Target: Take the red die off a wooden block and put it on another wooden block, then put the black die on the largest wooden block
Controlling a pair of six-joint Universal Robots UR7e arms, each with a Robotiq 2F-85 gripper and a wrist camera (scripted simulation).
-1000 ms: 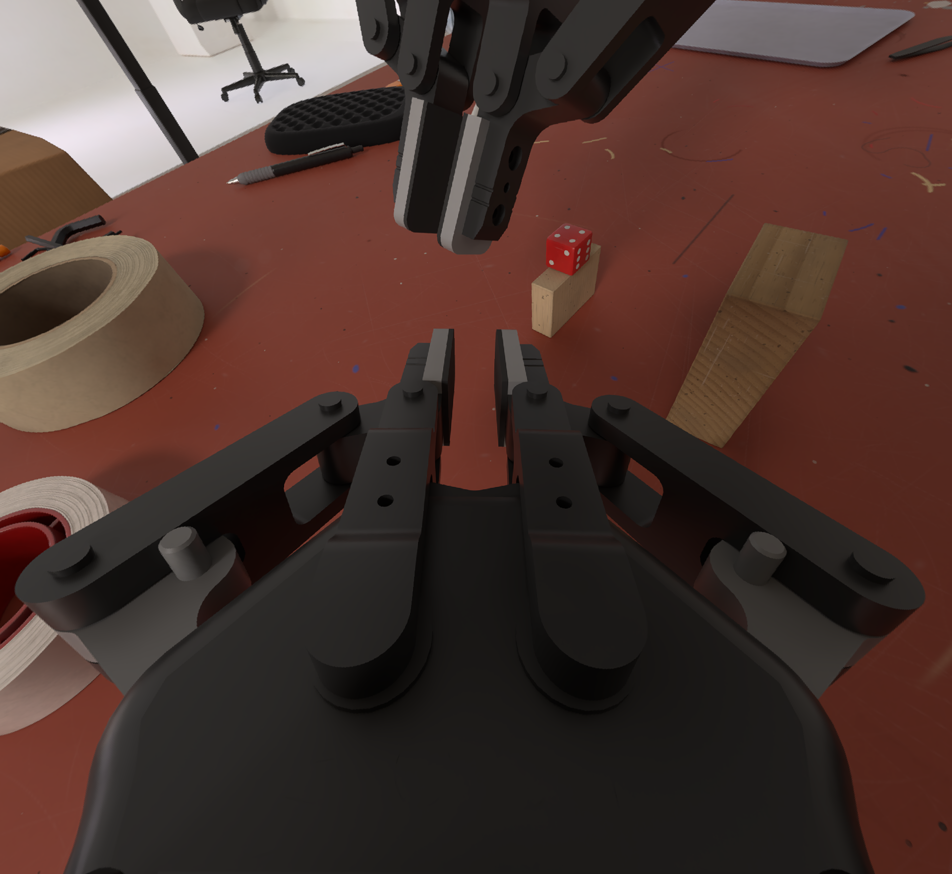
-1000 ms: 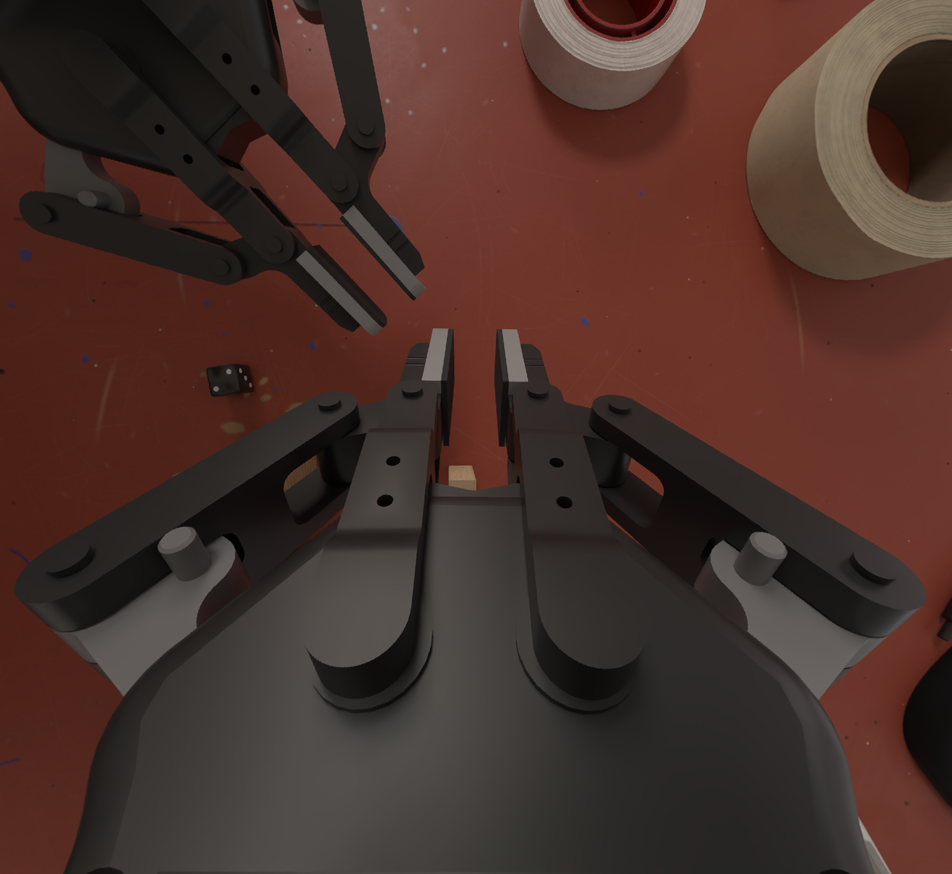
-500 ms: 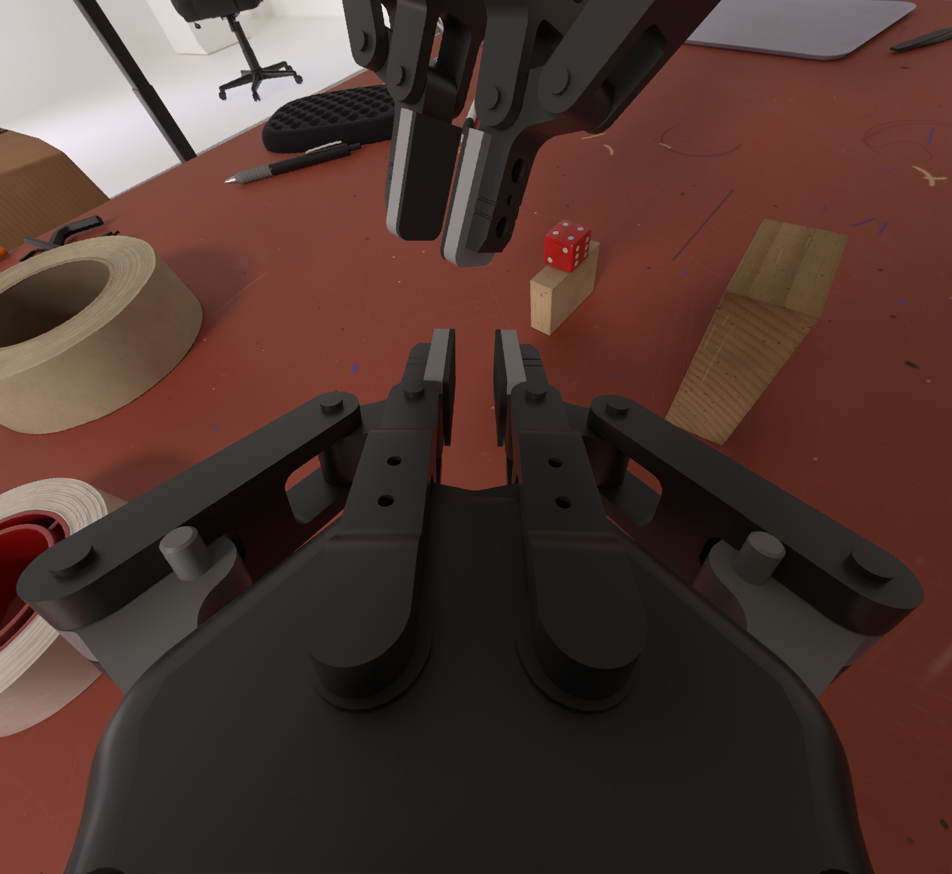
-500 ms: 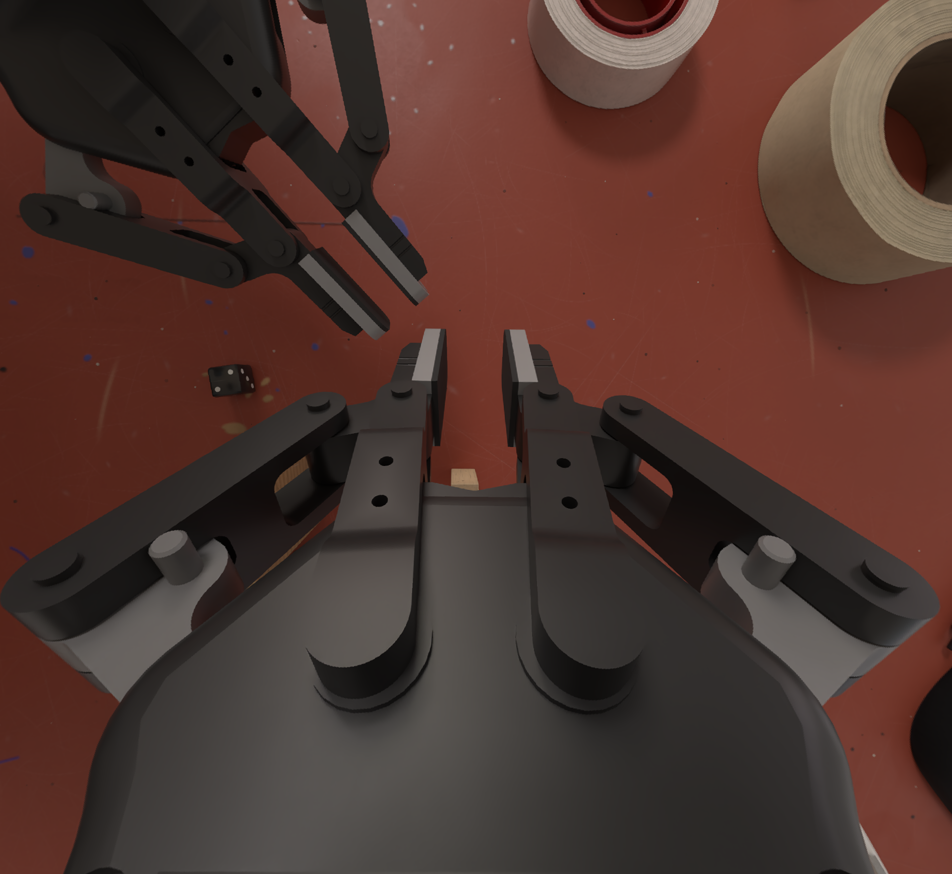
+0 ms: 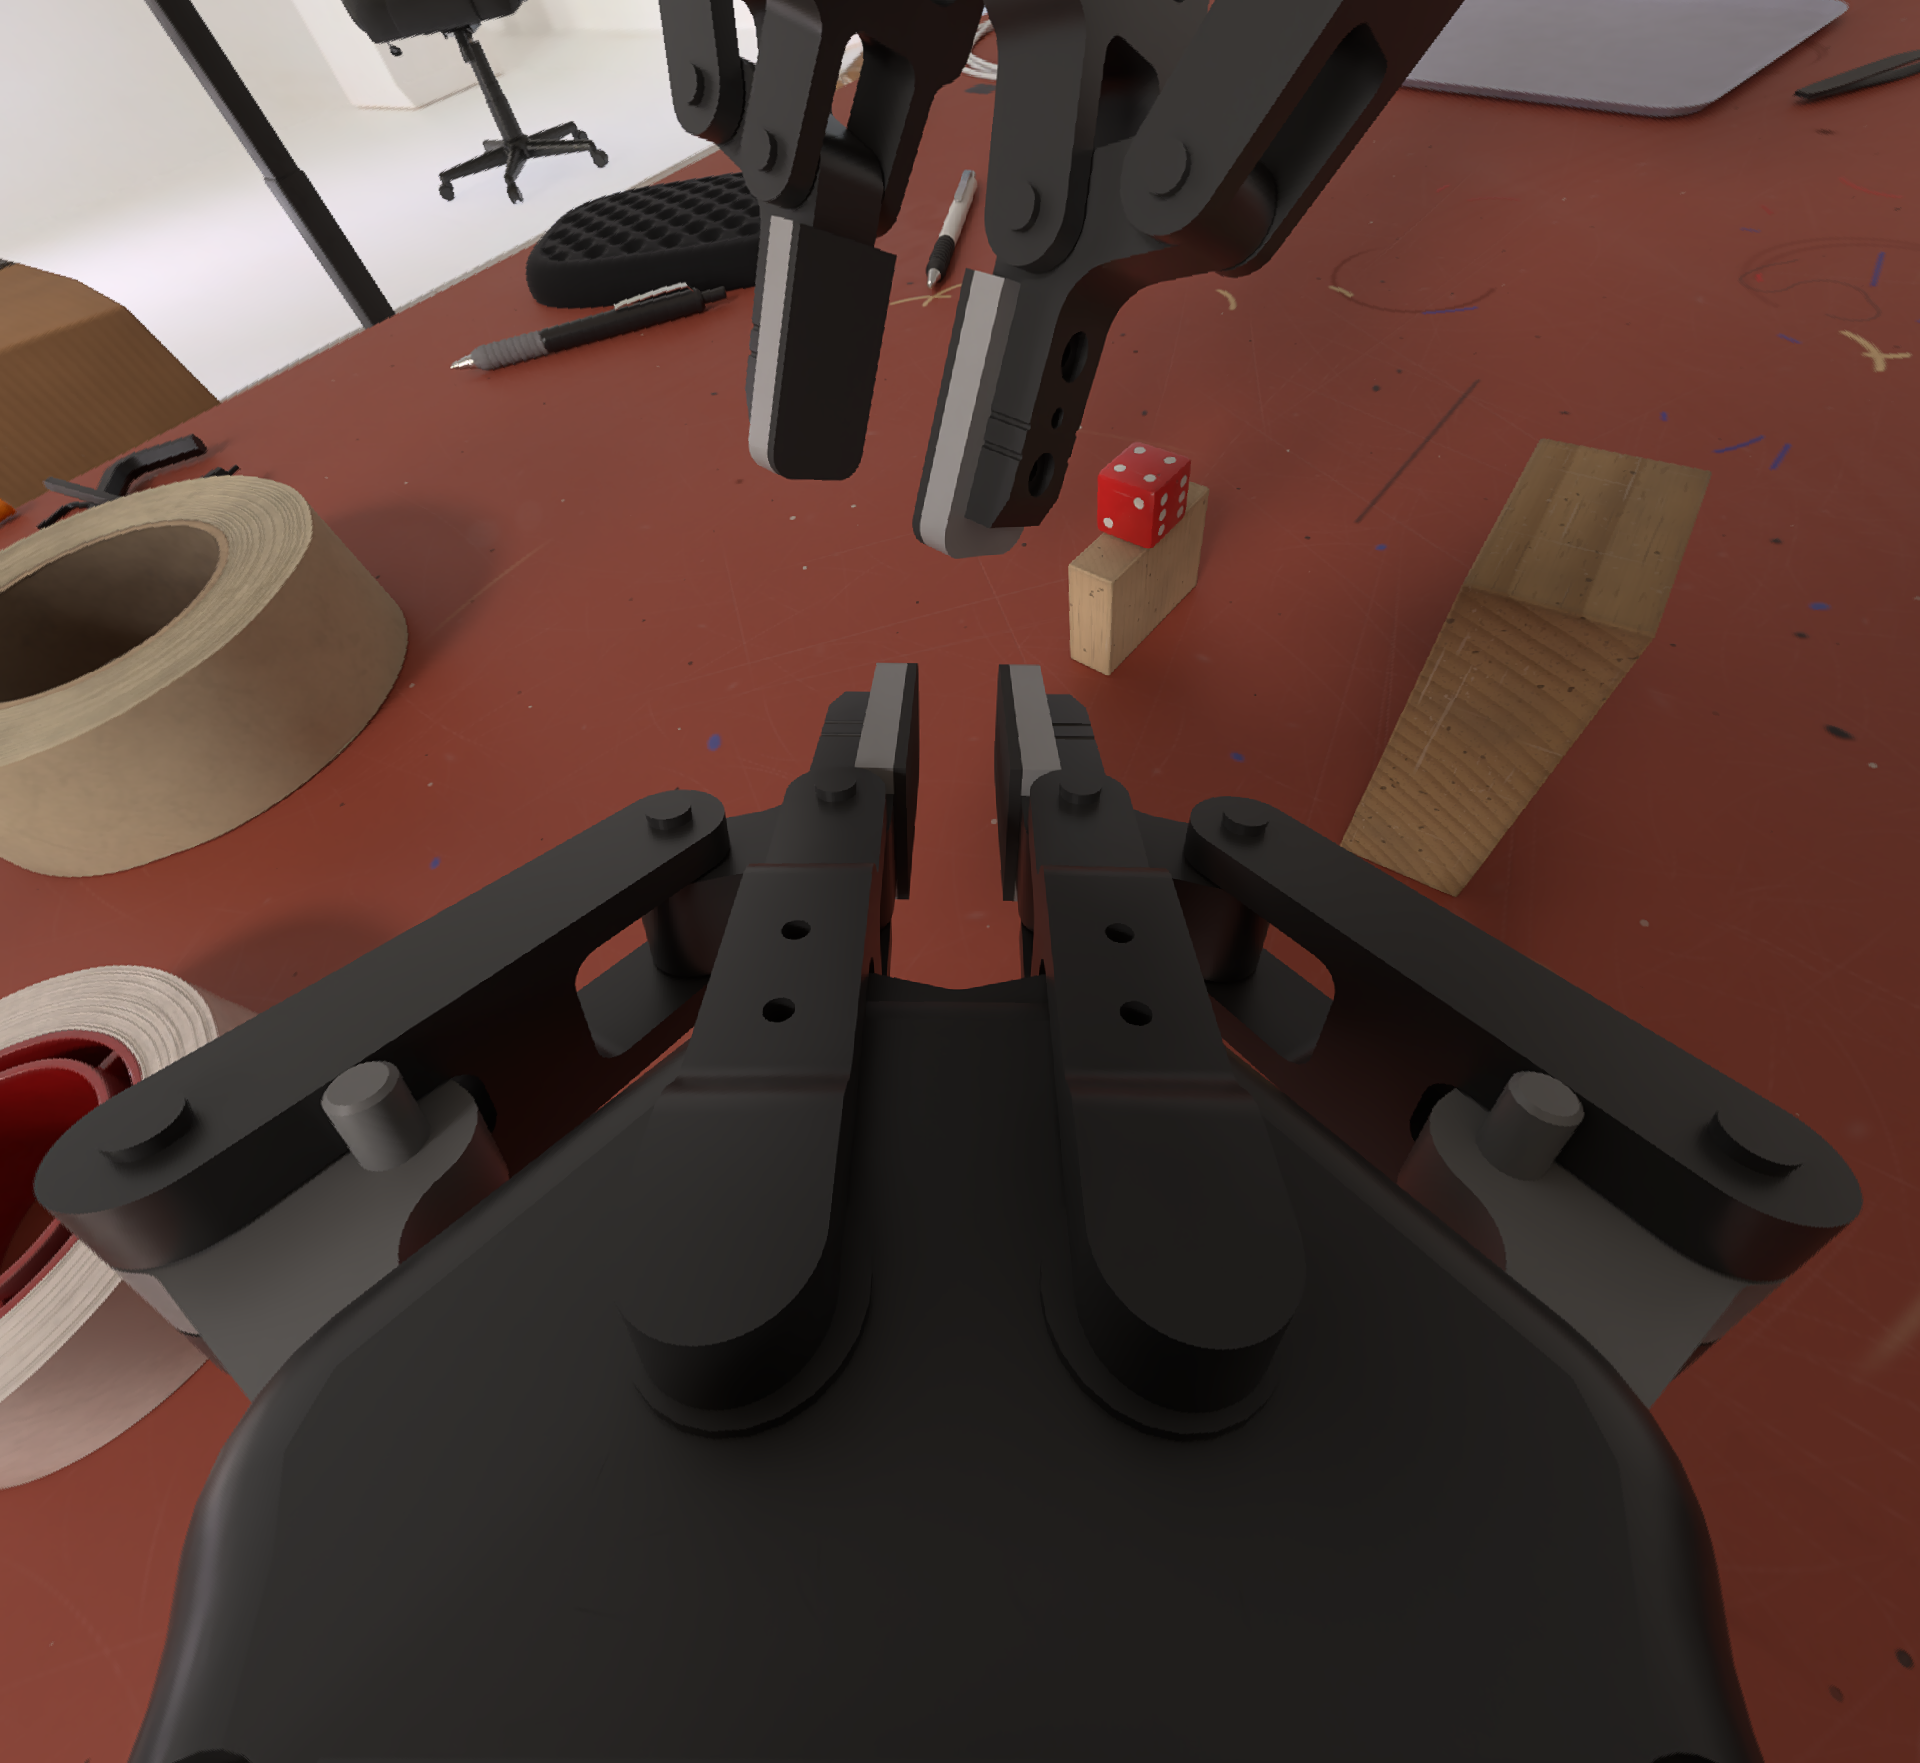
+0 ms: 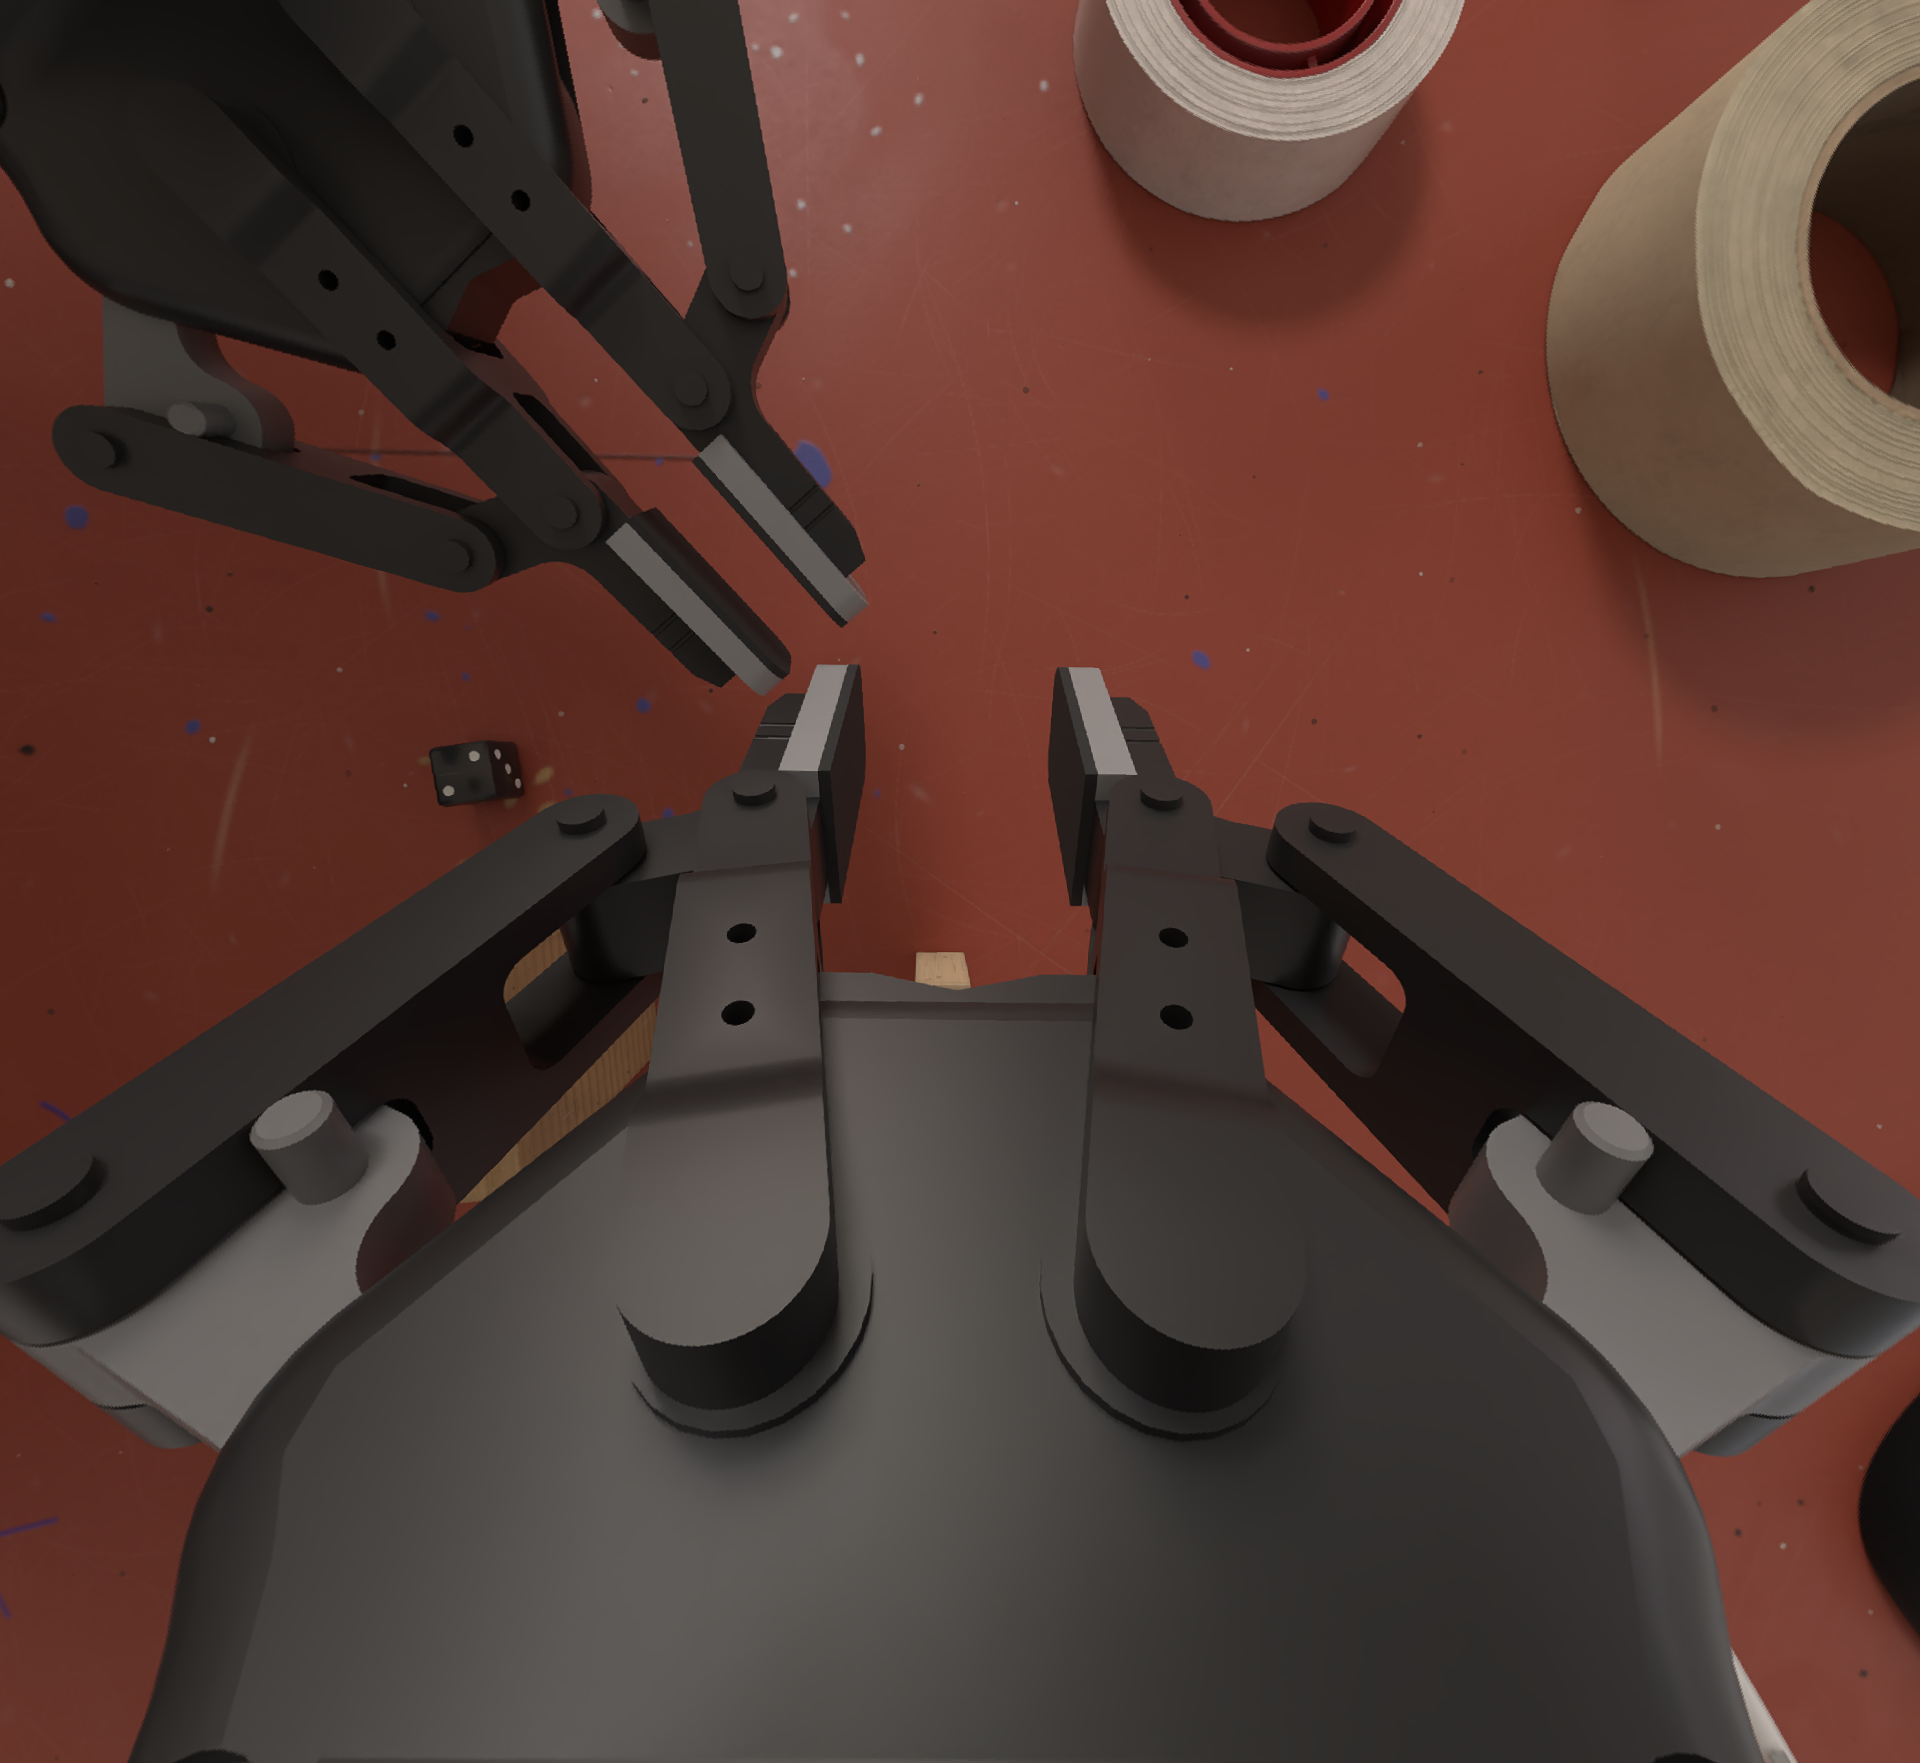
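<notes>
The red die sits on a small wooden block in the left wrist view. The largest wooden block, a long wedge, lies to its right. My right gripper hangs just left of the red die, jaws open and empty. In the right wrist view it points down at bare table, and only a sliver of the small block shows behind it. The black die lies on the table to its left. My left gripper is slightly open and empty, its tips close to the right gripper's.
A brown tape roll and a white tape roll with a red core stand on the red table. Two pens, a black mesh pad and a grey mat lie farther off.
My right gripper's jaws have opened from nearly shut to a wide gap, and it has shifted slightly. My left gripper has not moved. Both dice and both blocks stay put.
</notes>
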